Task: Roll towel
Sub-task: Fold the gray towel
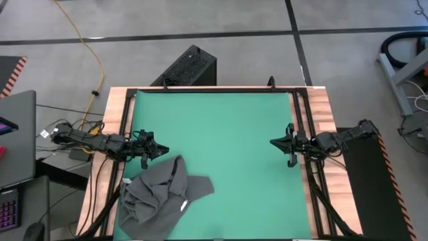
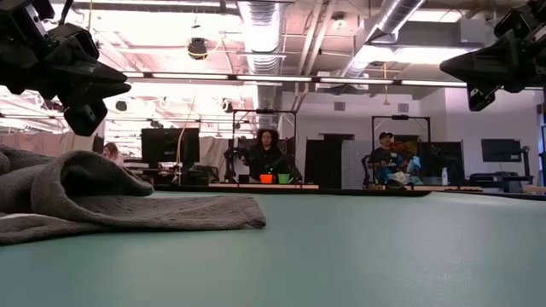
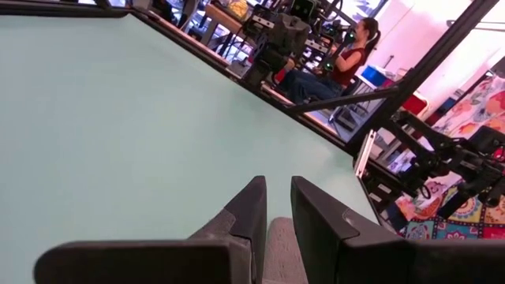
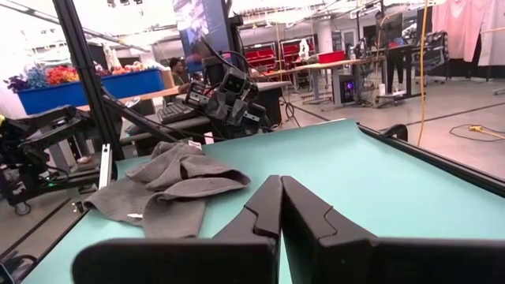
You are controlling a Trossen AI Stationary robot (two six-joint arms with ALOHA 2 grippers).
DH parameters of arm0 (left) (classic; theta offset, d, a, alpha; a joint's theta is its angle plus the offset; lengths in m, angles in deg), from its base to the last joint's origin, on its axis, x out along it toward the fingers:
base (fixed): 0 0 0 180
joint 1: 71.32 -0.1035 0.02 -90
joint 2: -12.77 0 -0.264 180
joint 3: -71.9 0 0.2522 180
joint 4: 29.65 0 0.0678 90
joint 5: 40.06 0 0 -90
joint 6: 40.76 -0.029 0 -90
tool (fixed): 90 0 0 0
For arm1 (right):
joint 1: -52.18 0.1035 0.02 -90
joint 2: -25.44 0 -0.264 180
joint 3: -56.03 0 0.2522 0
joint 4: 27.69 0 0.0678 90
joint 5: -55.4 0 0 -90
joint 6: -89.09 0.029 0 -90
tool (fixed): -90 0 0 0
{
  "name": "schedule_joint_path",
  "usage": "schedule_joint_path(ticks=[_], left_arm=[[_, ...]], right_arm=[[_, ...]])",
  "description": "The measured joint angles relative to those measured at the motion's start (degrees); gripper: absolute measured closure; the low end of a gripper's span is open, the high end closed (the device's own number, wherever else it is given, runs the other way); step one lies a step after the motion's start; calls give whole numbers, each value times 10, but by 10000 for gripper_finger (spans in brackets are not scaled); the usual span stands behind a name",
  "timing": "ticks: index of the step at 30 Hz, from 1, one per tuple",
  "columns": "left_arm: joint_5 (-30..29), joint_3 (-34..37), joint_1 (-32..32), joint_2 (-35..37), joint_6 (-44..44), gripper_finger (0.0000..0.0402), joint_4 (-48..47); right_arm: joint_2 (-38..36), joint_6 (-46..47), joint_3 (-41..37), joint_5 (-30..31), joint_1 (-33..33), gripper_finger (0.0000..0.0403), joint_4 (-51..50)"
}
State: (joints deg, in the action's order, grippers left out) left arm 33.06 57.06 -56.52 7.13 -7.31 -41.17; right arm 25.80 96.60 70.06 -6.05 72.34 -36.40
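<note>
Towel (image 1: 160,194) crumpled on the green mat's (image 1: 227,134) near-left corner.
Left gripper (image 1: 148,148) hovers beside it, fingers slightly apart; right gripper (image 1: 289,144), pressed together, at the mat's right edge.

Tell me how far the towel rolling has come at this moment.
Done: nothing that shows. The towel lies crumpled in a loose heap at the near left of the mat, not rolled. In hand: nothing; the left end effector hangs just beyond the heap holding no cloth, and the right end effector waits shut at the mat's right edge. Left: probably spreading the towel flat, then the whole rolling.
</note>
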Motion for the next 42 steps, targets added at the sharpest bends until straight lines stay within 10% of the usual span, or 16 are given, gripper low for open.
schedule_joint_path(ticks=[17, 26, 32, 42], left_arm=[[-68, 0, 0, 0, 11, 352, 15], [-159, 0, 0, 0, 66, 352, 88], [-75, -7, 1, 0, 67, 352, 264], [-65, -277, 26, -176, -41, 352, 104]], right_arm=[[0, -22, 0, 0, 0, 372, 0], [0, 124, 0, 3, -4, 372, 10], [0, 194, 0, 2, -5, 372, 43], [0, 162, 27, 10, -16, 372, 112]])
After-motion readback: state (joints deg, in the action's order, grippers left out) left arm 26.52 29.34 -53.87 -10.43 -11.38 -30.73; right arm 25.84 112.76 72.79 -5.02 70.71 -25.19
